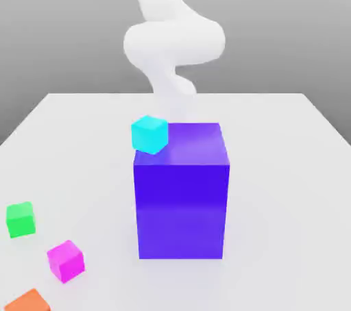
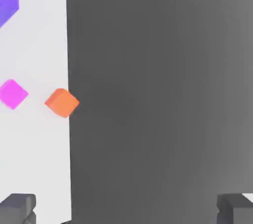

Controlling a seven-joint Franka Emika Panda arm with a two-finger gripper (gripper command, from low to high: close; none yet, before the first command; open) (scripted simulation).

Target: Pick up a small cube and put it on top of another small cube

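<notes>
Meanwhile, the gripper (image 2: 126, 210) is hanging released, grasping nothing, while the pink cube (image 1: 66, 260) is lying near the green cube (image 1: 20, 219) on the worktop (image 1: 288, 186).

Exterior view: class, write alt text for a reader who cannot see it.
A big purple-blue block stands mid-table with a small cyan cube at its top corner on the exterior view's left. Green, magenta and orange small cubes lie apart near that left edge.

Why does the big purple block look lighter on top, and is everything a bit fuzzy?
Exterior view: the big purple block has a paler top, lit from above, with a faint shadow on the table; the white arm looks soft-edged. Hand view: the pink cube and orange cube have blurry edges.
</notes>
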